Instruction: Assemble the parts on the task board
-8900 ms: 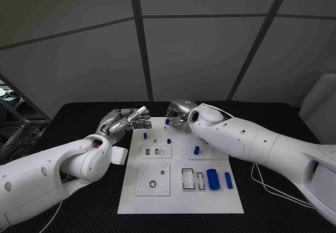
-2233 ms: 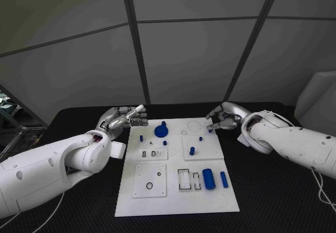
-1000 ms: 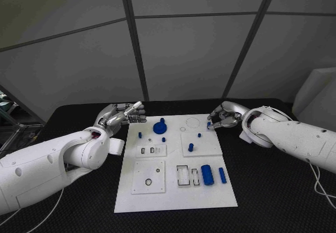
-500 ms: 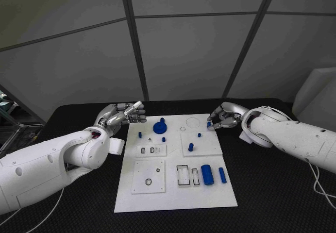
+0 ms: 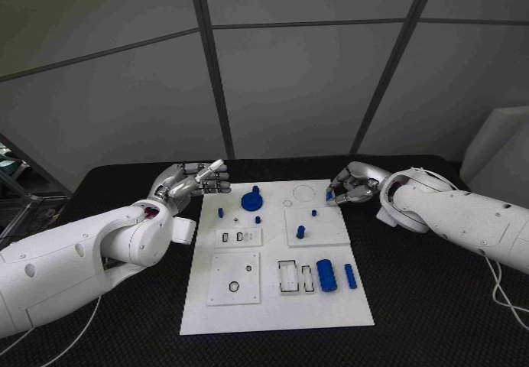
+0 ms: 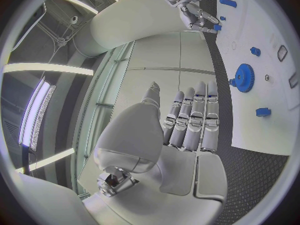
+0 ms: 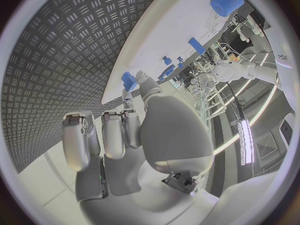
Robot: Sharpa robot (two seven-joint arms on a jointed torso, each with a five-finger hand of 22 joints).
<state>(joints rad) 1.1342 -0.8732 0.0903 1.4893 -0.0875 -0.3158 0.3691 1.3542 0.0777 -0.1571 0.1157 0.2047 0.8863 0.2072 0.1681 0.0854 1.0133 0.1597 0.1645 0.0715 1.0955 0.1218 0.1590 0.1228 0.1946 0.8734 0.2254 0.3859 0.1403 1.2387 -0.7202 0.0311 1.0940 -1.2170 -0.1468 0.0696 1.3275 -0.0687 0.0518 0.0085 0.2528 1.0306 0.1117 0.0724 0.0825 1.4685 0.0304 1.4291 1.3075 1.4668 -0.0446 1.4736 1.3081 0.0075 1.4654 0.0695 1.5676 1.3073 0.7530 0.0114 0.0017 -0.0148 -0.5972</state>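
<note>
Right hand (image 5: 351,186) around small blue part (image 5: 329,196)

black table (image 5: 430,290), white task board (image 5: 276,306) on it

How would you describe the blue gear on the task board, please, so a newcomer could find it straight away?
Start at the white task board in the middle of the black table and go to its far end, on the left robot hand side. The blue gear lies there: a flat toothed disc, the only round, wide part among slim blue pegs.
</note>
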